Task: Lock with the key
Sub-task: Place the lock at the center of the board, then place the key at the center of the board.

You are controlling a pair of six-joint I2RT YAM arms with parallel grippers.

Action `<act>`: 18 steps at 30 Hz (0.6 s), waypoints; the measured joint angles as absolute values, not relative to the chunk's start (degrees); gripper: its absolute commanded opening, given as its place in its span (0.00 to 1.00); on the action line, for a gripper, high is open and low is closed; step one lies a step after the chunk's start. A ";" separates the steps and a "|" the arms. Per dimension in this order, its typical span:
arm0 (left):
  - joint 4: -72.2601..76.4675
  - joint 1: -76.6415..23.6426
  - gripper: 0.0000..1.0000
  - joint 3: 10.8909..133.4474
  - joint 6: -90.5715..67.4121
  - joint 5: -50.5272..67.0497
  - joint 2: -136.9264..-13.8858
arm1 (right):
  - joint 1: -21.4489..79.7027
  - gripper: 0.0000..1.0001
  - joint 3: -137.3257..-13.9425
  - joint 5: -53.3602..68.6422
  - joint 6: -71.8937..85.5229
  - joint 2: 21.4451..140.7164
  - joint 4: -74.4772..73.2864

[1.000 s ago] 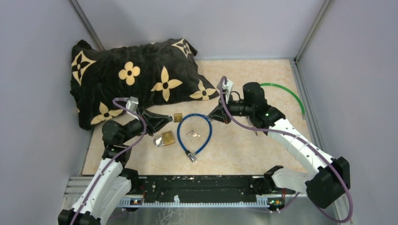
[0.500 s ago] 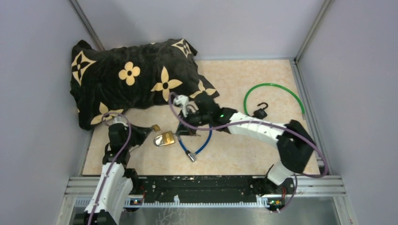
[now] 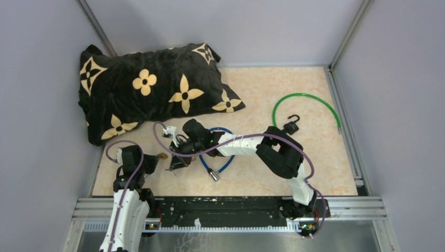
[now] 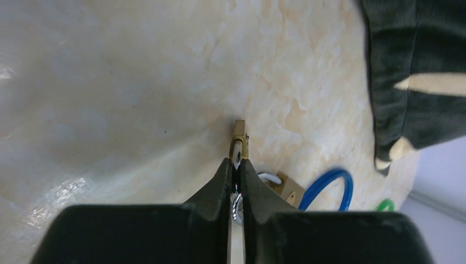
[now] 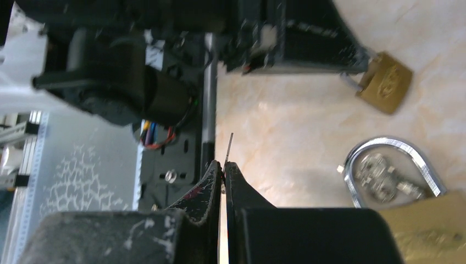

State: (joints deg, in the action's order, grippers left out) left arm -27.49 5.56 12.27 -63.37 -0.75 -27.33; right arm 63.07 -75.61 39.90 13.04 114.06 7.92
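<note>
Left wrist view: my left gripper (image 4: 235,165) is pinched tight on the small brass padlock (image 4: 239,144), over the beige marbled tabletop (image 4: 110,82). My right gripper (image 5: 224,165) is clamped on a thin silver key (image 5: 229,145), apart from that lock.

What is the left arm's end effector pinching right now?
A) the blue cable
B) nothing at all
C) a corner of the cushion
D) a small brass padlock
D: the left end effector is closed on a small brass padlock, seen edge-on just past its tip.
</note>
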 measured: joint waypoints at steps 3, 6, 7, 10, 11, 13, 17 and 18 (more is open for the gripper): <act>-27.20 5.63 0.96 12.21 -63.79 -3.90 -27.24 | 62.85 0.00 -80.79 38.41 14.79 118.54 9.82; -27.35 5.63 0.99 12.21 -63.81 -5.39 -27.03 | 62.59 0.00 -83.90 36.60 15.97 121.14 11.03; -27.55 5.63 0.99 12.21 -63.83 -5.78 -26.87 | 62.46 0.00 -84.84 35.86 16.49 121.89 11.27; -29.04 5.63 0.99 12.75 -63.44 -6.66 -26.26 | 62.00 0.00 -85.97 33.58 18.15 123.02 11.60; -29.65 5.63 0.99 13.26 -63.29 -6.98 -26.09 | 61.71 0.00 -86.28 32.47 18.90 123.37 12.08; -30.74 5.63 0.99 15.40 -62.22 -8.12 -25.61 | 61.14 0.00 -86.87 30.96 20.38 124.22 13.61; -30.35 5.63 0.99 22.15 -57.95 -12.14 -24.05 | 60.47 0.00 -91.07 29.67 22.81 128.40 15.70; -29.71 5.63 0.99 23.35 -56.53 -13.15 -23.68 | 60.42 0.00 -92.51 29.52 23.24 129.80 15.99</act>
